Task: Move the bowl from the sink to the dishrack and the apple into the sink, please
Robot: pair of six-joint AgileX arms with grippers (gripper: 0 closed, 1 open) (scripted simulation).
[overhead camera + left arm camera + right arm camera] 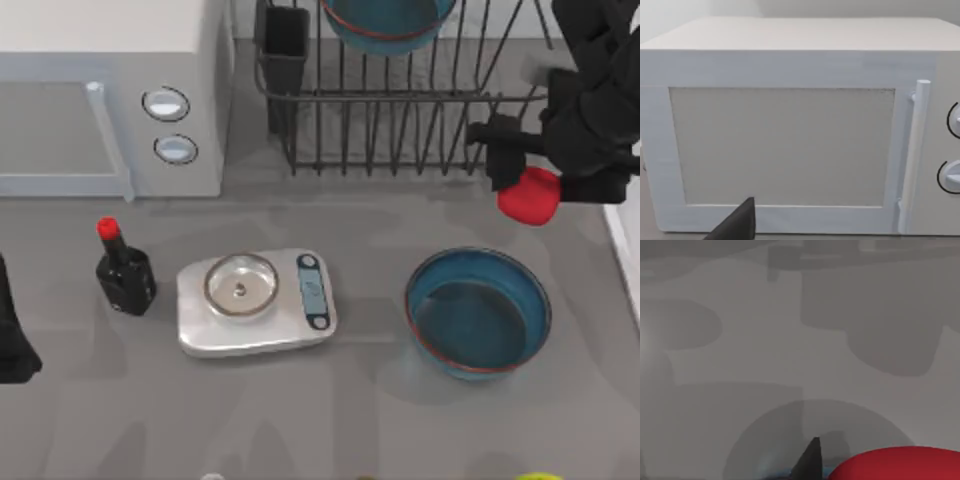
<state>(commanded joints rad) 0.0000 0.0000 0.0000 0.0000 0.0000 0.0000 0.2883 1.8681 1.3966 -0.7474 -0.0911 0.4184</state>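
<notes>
Red apple (529, 195) sits clamped in right end effector (520, 180).

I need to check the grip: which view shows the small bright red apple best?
The top view: the small bright red apple appears whole beside the right gripper, near the black wire dishrack. The right wrist view catches just its red edge; the left wrist view faces the white microwave.

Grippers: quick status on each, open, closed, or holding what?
Left gripper: parked at the table's left edge; cannot be told.
Right gripper: closed on the apple, near the dishrack.
</notes>
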